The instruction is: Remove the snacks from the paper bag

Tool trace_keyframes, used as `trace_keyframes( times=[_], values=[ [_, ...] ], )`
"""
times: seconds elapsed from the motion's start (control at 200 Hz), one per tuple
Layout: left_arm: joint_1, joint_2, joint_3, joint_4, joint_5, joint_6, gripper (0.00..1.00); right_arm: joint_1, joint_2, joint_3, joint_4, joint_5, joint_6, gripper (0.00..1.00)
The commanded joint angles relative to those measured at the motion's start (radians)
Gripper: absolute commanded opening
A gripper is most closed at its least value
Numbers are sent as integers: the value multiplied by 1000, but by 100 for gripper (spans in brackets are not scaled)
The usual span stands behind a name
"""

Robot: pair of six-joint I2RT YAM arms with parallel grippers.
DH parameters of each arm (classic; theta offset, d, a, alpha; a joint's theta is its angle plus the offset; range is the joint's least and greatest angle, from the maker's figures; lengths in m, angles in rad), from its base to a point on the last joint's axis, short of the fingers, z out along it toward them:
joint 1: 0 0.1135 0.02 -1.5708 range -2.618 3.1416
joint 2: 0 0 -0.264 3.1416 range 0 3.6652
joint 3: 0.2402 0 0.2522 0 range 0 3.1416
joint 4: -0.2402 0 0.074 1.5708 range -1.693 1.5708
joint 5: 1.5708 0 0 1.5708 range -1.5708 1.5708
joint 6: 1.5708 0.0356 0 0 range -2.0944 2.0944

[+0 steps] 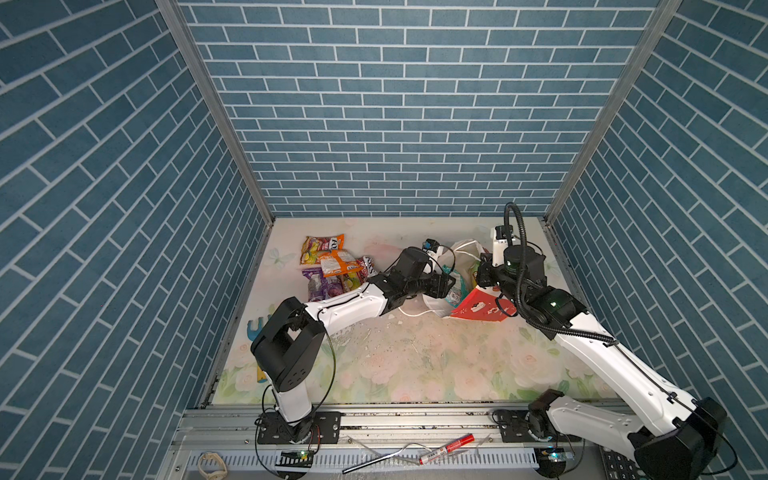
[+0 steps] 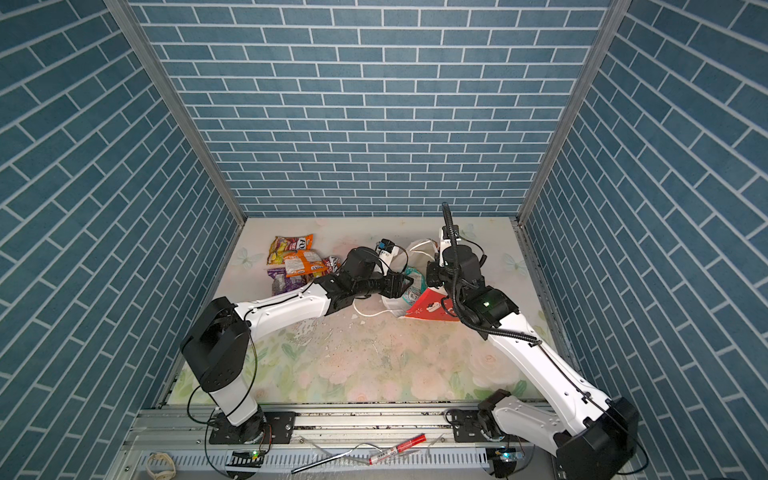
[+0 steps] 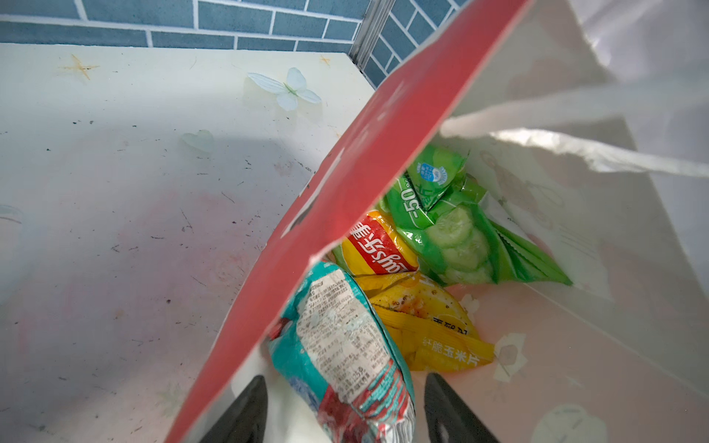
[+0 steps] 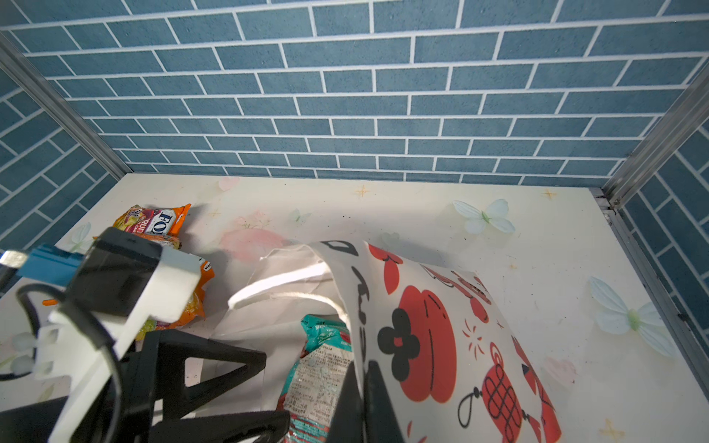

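left gripper point(image 3: 345, 377) hanging loose, fingers either side of the teal packet point(image 3: 337, 333) at the paper bag point(image 1: 478, 309) mouth | right gripper point(image 4: 362, 368) clenched on the bag's white rim | green Lay's bag point(image 3: 452, 230) and yellow bag point(image 3: 429, 326) deeper inside | Fox's candy bags point(image 1: 322, 245) out on the counter point(image 1: 415, 353), back left

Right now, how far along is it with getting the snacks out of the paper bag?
Partway. Done: orange candy bags and a purple packet lie on the table. In hand: the right gripper pinches a wall of the paper bag, and the left gripper stands open around a teal packet at the mouth, not yet gripping it. Left: that packet, a green chip bag and a yellow bag inside.
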Motion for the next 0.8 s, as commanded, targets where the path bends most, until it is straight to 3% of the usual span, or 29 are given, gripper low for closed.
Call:
trace_keyframes(
  times=[0.0,0.26,0.795],
  values=[
    [-6,36,31,-37,-15,-12,67,-3,8,10,92,33,-9,0],
    [-4,45,33,-38,-15,-43,72,-2,26,14,115,66,-32,0],
    [-4,113,48,23,69,-140,67,-3,58,27,163,64,-41,0]
  ],
)
